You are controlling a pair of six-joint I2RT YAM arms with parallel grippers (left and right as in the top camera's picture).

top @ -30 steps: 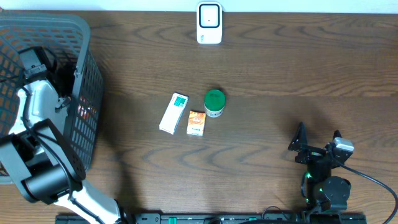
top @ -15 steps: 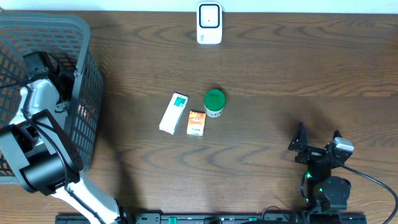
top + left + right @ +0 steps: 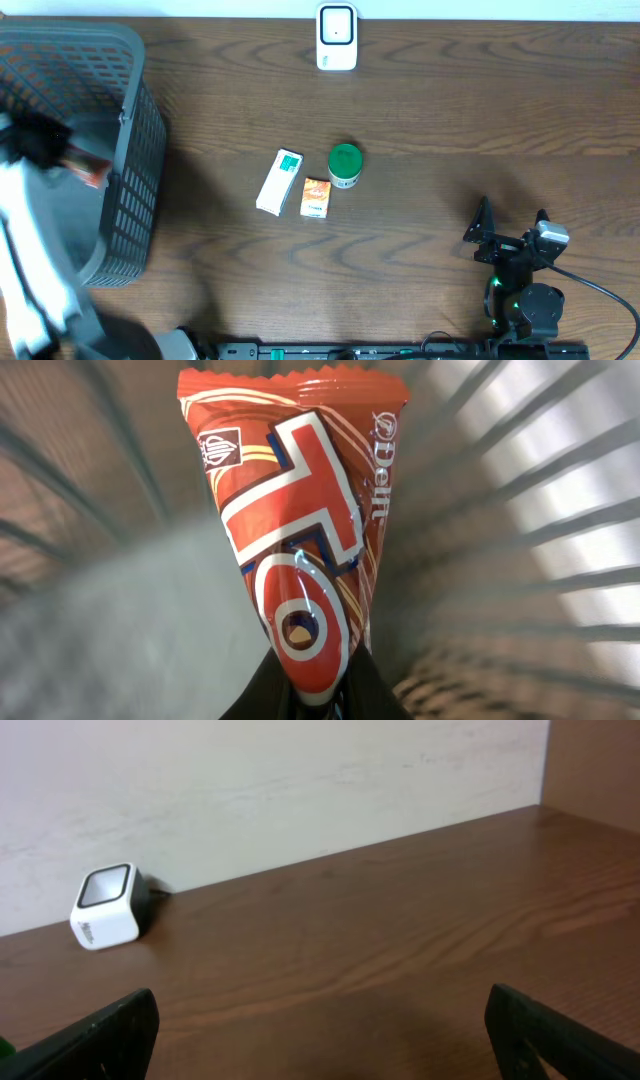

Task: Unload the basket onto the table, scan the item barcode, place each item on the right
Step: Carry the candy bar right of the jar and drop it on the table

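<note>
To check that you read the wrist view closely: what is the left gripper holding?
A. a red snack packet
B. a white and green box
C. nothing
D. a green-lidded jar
A: the left wrist view shows the left gripper shut on the red snack packet with the basket bars around it, while the green-lidded jar and the white and green box lie on the table.

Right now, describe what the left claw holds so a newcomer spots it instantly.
Start at the grey basket on the left; the left claw hangs over it, shut on a snack packet. It is a glossy red-orange wrapper with a crimped edge, unlike the white box, orange box and green-lidded jar outside the basket.
</note>
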